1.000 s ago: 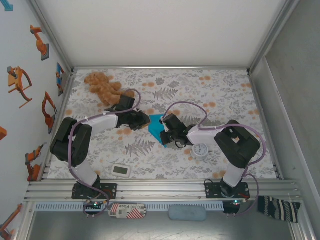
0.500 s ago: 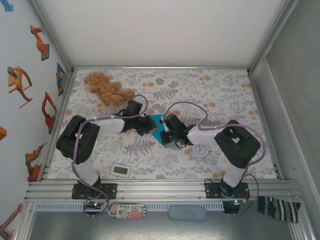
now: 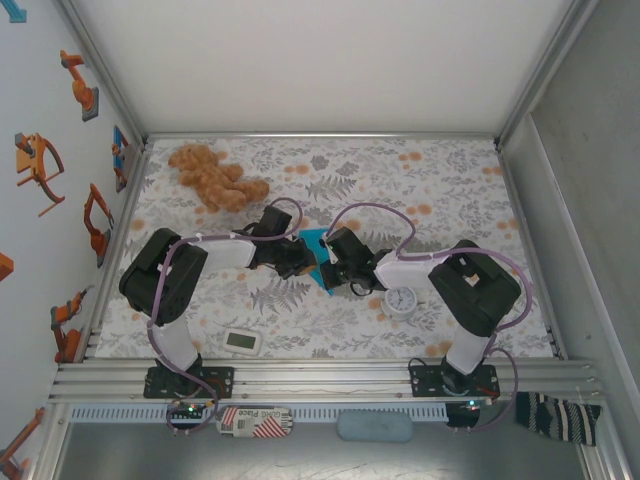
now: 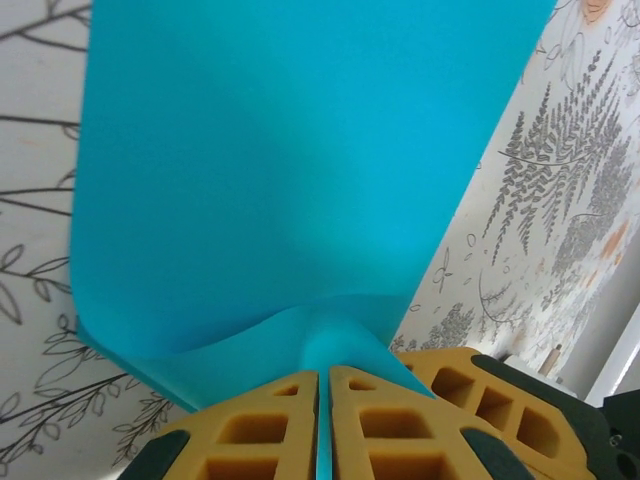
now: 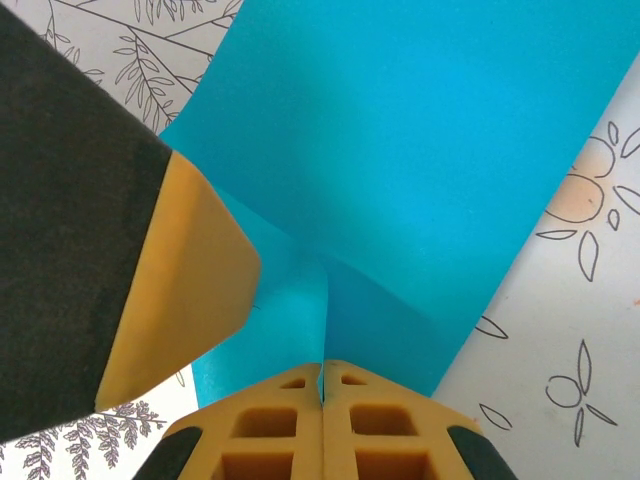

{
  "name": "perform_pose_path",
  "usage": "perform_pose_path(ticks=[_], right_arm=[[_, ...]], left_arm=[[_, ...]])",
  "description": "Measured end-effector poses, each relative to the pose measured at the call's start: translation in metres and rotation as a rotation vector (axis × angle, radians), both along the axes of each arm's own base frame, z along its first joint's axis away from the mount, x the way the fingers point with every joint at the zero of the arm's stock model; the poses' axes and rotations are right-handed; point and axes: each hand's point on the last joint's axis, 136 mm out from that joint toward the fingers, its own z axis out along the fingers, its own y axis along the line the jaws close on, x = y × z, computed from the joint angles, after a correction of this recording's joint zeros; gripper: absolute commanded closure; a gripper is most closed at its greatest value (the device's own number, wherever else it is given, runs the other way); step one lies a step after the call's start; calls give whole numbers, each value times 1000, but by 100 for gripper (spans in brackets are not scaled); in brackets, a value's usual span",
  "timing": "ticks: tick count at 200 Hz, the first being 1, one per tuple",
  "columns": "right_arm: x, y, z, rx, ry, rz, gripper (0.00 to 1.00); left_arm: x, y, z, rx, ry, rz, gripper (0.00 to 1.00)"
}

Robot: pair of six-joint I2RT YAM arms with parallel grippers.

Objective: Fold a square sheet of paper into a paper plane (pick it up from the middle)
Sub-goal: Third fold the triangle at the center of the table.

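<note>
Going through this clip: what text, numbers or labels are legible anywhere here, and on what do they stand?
"Quad Place", as best the small print reads: on the white and red-striped packet below the front rail.
Clock: the dial markings are too small to read.
White gadget: the screen is too small to read.
Blue paper: plain, no print in the wrist views.

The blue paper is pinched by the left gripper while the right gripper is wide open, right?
Not quite. The left gripper does pinch the blue paper, but the right gripper is shut on it too, as the right wrist view shows.
</note>
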Motion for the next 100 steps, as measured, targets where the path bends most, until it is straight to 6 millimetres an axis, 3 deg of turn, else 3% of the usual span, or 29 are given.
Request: perform_pose_path(ticks=[100], right_arm=[[0,0,0,0,0,0,100]], left_arm=[[-2,4,-4,24,14,3,88]])
